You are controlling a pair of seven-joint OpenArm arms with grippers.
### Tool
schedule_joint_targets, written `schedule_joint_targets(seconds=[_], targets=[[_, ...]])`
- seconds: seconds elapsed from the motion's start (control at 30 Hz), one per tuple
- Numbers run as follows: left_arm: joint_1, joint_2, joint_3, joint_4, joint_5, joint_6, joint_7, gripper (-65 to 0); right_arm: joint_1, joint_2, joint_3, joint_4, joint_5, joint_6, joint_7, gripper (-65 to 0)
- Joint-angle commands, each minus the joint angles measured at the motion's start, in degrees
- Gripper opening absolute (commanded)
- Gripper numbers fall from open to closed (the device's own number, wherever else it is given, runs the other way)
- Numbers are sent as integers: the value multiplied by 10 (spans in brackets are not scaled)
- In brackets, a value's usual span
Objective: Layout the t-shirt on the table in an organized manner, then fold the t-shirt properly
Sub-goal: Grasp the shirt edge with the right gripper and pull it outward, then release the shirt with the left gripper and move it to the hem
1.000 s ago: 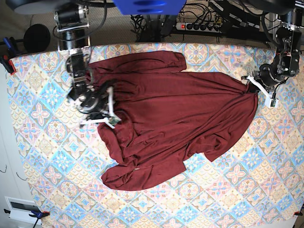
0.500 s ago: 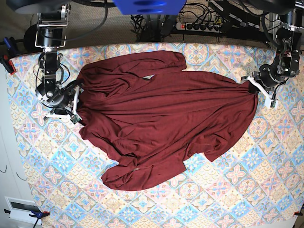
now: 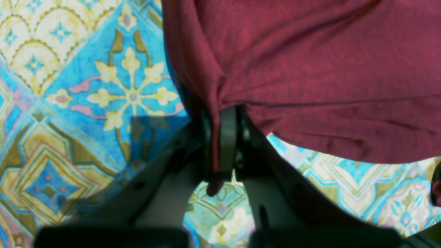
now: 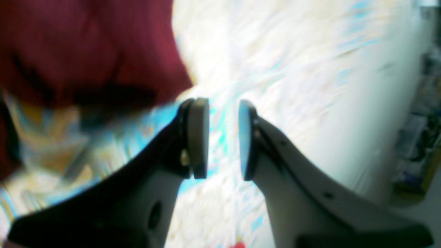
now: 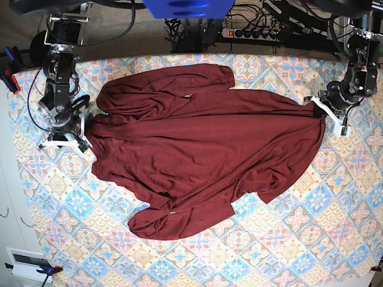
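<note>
Right now the left gripper [image 3: 224,137] has its jaws pinched tight on a bunched fold at the edge of the t-shirt [image 5: 203,149], near the table's [image 5: 287,251] edge at the right of the base view. Across the cloth, the right gripper [image 4: 223,137] stands partly open with nothing between its pads, just off the garment's opposite edge. Between them the maroon t-shirt lies spread but wrinkled over the patterned table, sleeves bunched
</note>
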Motion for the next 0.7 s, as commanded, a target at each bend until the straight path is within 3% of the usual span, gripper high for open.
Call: schedule_joint_targets(seconds=[0.0, 0.33, 0.53, 0.67], targets=[[-4, -7, -8, 9, -3, 0, -9, -650, 6, 2, 0, 20, 4, -2, 9, -511], [31, 6, -37, 85, -4, 0, -7, -650, 76, -17, -83, 51, 5, -2, 9, -511], [64, 37, -120, 86, -4, 0, -7, -650, 146, -27, -121, -56, 19, -2, 21, -511], [71, 38, -121, 85, -3, 2, -6, -547, 191, -27, -124, -139, 78, -2, 52, -511]])
